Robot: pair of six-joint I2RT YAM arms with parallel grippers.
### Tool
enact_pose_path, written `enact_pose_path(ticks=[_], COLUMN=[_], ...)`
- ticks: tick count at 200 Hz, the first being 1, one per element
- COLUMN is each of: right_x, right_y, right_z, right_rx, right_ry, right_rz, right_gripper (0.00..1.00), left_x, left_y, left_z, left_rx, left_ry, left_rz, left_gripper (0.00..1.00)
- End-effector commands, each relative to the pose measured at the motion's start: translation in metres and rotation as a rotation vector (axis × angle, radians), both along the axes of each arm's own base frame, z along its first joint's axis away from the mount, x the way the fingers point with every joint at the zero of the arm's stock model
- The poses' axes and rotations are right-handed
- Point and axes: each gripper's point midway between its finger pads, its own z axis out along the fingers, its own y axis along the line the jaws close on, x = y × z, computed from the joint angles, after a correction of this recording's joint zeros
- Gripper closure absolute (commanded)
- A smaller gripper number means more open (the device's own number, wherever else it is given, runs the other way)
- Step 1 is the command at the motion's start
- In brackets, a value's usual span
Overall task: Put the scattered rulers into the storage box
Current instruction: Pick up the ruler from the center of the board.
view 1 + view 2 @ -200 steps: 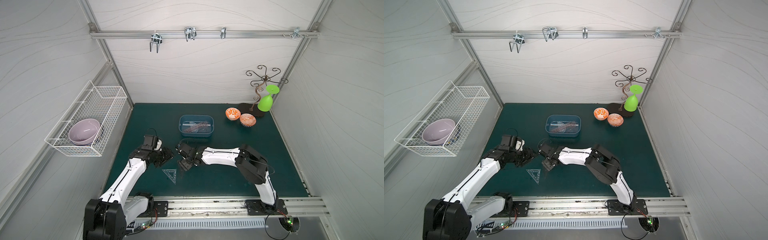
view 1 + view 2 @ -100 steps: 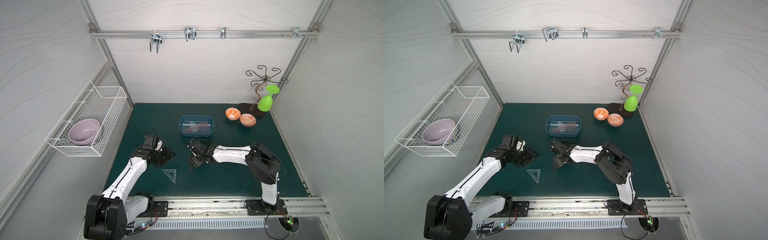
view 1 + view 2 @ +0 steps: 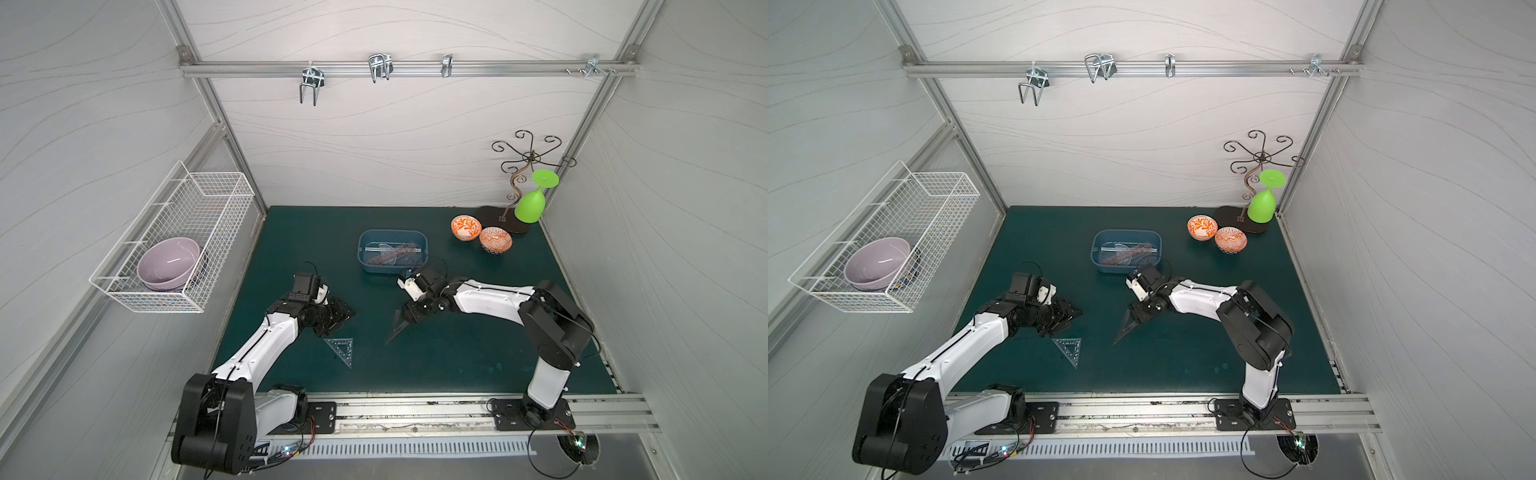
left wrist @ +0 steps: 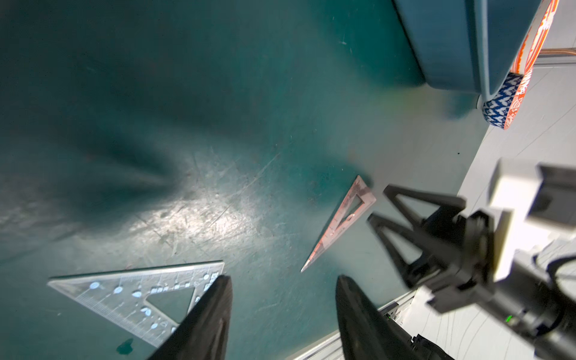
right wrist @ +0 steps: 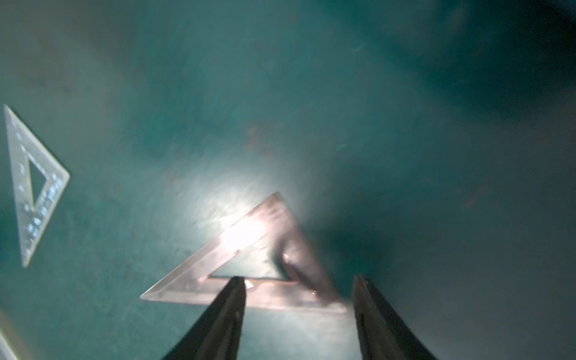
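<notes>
Green surface [image 3: 457,357] held our dark triangle [image 5: 218,252] flat beneath the right jaws, spread astride its near edge; left jaws, farther off, were spread and empty.

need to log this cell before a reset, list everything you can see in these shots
storage box: one, dusty blue, mid-back of mat
rulers inside: several, clear and smoky
clear triangle: one, bluish, mat by left pincer
smoky triangle: one, dark, at right pincer tips
small bowls: two, orange, back right
goblet: one, green, inverted on stand
stand: one, dark metal, back right corner
wire basket: one, white, left wall
lilac bowl: one, in basket
left pincer: one, black, open
right pincer: one, black, open
</notes>
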Motion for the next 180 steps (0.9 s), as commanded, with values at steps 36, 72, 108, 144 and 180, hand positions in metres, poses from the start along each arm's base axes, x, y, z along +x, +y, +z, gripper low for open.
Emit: enact_pose_path(ticks=[36, 72, 108, 144, 180], right_x=[-0.016, -0.025, -0.037, -0.048, -0.063], right_y=[-0.002, -0.007, -0.009, -0.008, 0.001], right_z=[-0.004, -0.016, -0.016, -0.012, -0.010], right_rx=[0.187, 0.197, 0.223, 0.250, 0.293], right_ry=[0.202, 0.258, 0.296, 0.317, 0.375], right_rz=[-0.005, -0.019, -0.024, -0.022, -0.018], right_gripper=[0.48, 0.50, 0.53, 0.56, 0.60], left_x=[0.003, -0.003, -0.006, -0.009, -0.010], left_y=[-0.015, -0.021, -0.020, -0.021, -0.022], left_z=[0.002, -0.006, -0.005, -0.007, -0.010], left_rx=[-0.032, -0.033, -0.025, -0.026, -0.025], left_ry=[-0.032, -0.012, -0.015, -0.010, -0.005], left_rz=[-0.037, -0.056, -0.055, -0.056, -0.059], left_gripper=[0.45, 0.46, 0.46, 0.48, 0.50])
